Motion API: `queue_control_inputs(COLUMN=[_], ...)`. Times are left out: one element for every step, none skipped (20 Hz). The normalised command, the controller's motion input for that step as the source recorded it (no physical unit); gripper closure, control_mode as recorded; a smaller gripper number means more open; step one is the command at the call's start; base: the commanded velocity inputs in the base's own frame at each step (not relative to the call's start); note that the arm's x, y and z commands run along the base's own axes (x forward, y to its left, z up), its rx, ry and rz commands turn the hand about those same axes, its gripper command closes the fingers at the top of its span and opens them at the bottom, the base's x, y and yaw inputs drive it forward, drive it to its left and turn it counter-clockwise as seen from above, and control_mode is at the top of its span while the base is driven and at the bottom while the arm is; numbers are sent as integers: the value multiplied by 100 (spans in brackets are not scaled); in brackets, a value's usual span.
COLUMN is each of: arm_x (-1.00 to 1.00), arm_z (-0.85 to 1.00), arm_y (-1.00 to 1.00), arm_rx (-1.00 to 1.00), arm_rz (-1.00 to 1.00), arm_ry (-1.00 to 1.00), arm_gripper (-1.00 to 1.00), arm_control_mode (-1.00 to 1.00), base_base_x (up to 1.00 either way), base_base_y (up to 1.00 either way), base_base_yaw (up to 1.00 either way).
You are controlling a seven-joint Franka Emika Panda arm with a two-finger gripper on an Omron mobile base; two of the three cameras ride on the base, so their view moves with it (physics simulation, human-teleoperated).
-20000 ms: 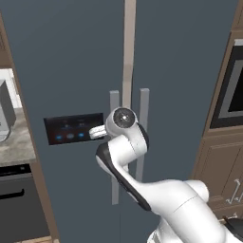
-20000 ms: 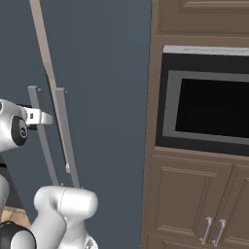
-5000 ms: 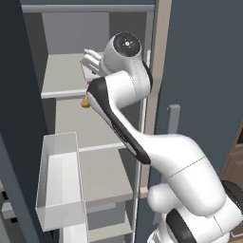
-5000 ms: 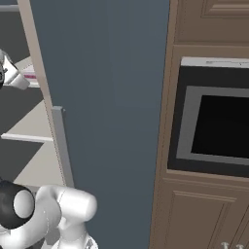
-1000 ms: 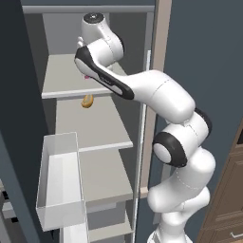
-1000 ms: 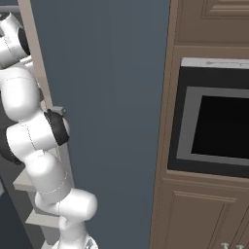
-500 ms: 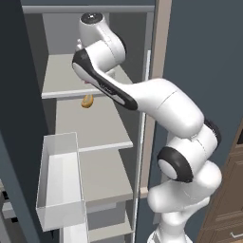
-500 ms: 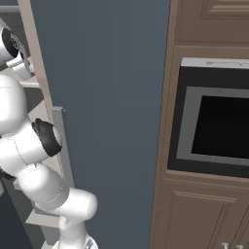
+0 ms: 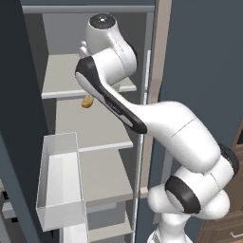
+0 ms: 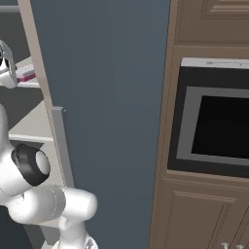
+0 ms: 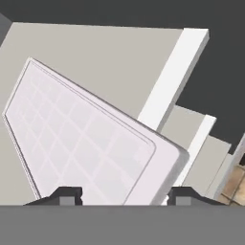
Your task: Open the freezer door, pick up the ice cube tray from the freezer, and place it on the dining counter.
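Ice cube tray (image 11: 81,143) on upper freezer shelf (image 9: 61,78) | I see it lying beyond gripper (image 11: 122,195) fingertips, long axis running away up-left | jaws apart, left fingertip overlapping it in view, not clamped.

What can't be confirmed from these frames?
- Grip: hand view shows the left fingertip in front of the ice cube tray, but the bottom edge cuts off any contact.
- Gripper in left base view: hidden behind the arm's own upper links.
- Tray in right base view: just a pink sliver; the door edge covers the rest.
- Orange lump: too small to identify.
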Motion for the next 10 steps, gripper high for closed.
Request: queue_control_inputs(arm_x=[-61, -64, -69, -71, -86, -84, -96, -100, -100, -91], arm_z=[31, 29, 26, 23, 19, 19, 19, 19, 17, 19], arm_y=[-29, -27, -33, -36, -34, -34, -34, -36, -34, -39], arm_rx=[12, 11, 11, 10, 11, 11, 10, 11, 11, 11], arm_rz=[6, 6, 10, 13, 15, 17, 19, 23, 22, 21], arm_ry=[-3, -3, -4, -5, -5, -5, -7, -10, -9, -8], arm_gripper=[100, 100, 100, 100, 100, 100, 100, 100, 100, 100], arm_control_mode=[-100, -100, -100, -100, -100, -100, -100, -100, -100, -100], base_base_x=[0, 0, 0, 0, 0, 0, 0, 0, 0, 0], base_base_y=[0, 0, 0, 0, 0, 0, 0, 0, 0, 0], base_base_yaw=[0, 0, 0, 0, 0, 0, 0, 0, 0, 0])
